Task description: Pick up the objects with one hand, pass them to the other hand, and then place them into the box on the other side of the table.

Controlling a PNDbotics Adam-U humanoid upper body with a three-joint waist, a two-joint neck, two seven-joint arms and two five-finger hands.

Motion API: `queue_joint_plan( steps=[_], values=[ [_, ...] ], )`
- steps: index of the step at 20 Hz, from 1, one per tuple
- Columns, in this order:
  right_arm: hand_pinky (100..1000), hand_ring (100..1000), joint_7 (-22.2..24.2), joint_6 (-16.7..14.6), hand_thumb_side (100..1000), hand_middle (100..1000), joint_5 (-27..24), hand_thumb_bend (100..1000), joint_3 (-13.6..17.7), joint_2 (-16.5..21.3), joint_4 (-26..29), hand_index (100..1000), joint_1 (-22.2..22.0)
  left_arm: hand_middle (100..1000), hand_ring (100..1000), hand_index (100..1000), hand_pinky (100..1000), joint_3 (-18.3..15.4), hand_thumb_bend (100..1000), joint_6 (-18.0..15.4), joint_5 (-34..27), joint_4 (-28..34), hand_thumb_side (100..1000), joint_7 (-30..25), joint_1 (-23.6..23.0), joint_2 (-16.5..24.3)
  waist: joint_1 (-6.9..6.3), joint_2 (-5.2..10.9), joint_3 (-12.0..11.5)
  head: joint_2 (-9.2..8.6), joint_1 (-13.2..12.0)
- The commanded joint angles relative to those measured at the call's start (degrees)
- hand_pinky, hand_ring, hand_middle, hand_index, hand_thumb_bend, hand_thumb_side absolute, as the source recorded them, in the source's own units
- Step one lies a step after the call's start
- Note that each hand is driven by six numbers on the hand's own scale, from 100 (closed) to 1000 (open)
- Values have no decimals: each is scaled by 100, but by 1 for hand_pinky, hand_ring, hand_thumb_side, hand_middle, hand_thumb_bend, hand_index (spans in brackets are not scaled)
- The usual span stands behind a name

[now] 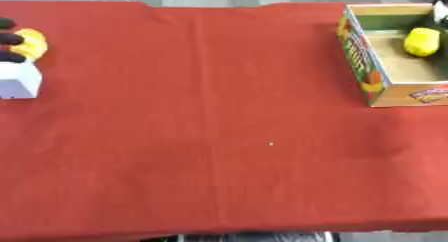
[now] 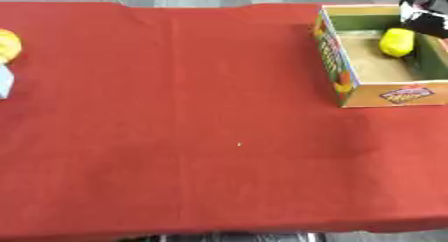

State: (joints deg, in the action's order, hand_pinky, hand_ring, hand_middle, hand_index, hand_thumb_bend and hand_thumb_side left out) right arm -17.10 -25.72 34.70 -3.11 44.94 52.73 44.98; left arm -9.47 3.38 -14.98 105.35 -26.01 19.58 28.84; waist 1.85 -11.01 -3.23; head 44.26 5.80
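Observation:
At the far left edge a yellow object (image 1: 31,44) sits on the red table, with the dark fingertips of my left hand (image 1: 9,38) curled against its left side. A white block (image 1: 19,80) stands just in front of it, touching the lowest fingertip. The open cardboard box (image 2: 383,94) with printed sides stands at the far right. A second yellow object (image 2: 396,41) lies inside it near the back wall. My right hand (image 2: 426,19) shows only as a black and white shape over the box's far right corner, just beside that object.
The red cloth-covered table (image 1: 219,126) stretches wide between the left objects and the box. Its front edge runs along the bottom of the view, with grey floor beyond the far edge.

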Motion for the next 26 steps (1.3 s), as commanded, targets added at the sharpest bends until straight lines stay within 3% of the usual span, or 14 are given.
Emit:
queue_joint_plan(
  steps=[1, 2, 7, 8, 10, 17, 18, 19, 21, 23, 26],
  values=[
    [806, 643, -281, -306, 290, 636, 276, 100, -361, 29, 562, 973, 131, 774, 785, 891, 768, -100, 157, -231, 288, -225, 644, 66, 243, 619, -120, 88, -20, -14, -16],
    [807, 651, -375, -401, 100, 644, 371, 100, -508, -23, 715, 975, 129, 782, 795, 894, 785, -48, 358, -319, 383, -334, 588, 17, 334, 772, -150, 106, -35, -14, -3],
    [810, 664, -821, -847, 100, 656, 816, 100, -956, -164, 1440, 979, -134, 804, 813, 910, 824, 506, 571, -757, 829, -1013, 477, -389, 831, 1496, -256, 170, -70, -14, -41],
    [811, 665, -908, -933, 100, 656, 903, 100, -989, -168, 1581, 980, -230, 808, 815, 911, 834, 643, 651, -838, 915, -1152, 427, -475, 932, 1637, -272, 182, -72, -14, -67],
    [812, 661, -1029, -1106, 100, 652, 1076, 100, -1019, -185, 1862, 979, -458, 815, 820, 911, 845, 922, 726, -949, 1088, -1433, 327, -647, 1183, 1918, -300, 203, -63, -14, -147],
    [814, 654, -895, -1736, 118, 644, 1498, 100, -825, -422, 2930, 977, -1035, 807, 814, 900, 850, 1786, 749, -1426, 1745, -2468, 179, -1099, 1951, 2951, -244, 187, 175, -16, -811],
    [814, 652, -659, -1676, 124, 641, 1369, 100, -749, -428, 3623, 977, -1228, 808, 814, 900, 850, 1834, 746, -1643, 2249, -2703, 174, -1029, 2015, 3046, -228, 165, 242, -45, -953],
    [814, 651, -253, -1418, 127, 641, 1119, 100, -684, -423, 4389, 977, -1432, 807, 815, 900, 851, 1864, 747, -1911, 3070, -2951, 173, -903, 2114, 2949, -215, 152, 280, -74, -1060],
    [814, 649, 611, -834, 134, 638, 507, 100, -596, -408, 5485, 976, -1659, 808, 816, 900, 852, 1877, 751, -2401, 5123, -3376, 171, -467, 2307, 2525, -193, 139, 306, -121, -1208],
    [814, 647, 1210, -491, 146, 636, 27, 100, -526, -414, 6005, 975, -1733, 808, 817, 900, 853, 1851, 757, -2792, 6808, -3828, 170, 131, 2451, 2144, -176, 131, 321, -168, -1355],
    [814, 641, 1651, -383, 173, 630, -392, 100, -456, -459, 6165, 973, -1734, 811, 813, 894, 854, 1820, 782, -3164, 8109, -4528, 170, 852, 2642, 1850, -155, 119, 348, -237, -1552]
  ],
)
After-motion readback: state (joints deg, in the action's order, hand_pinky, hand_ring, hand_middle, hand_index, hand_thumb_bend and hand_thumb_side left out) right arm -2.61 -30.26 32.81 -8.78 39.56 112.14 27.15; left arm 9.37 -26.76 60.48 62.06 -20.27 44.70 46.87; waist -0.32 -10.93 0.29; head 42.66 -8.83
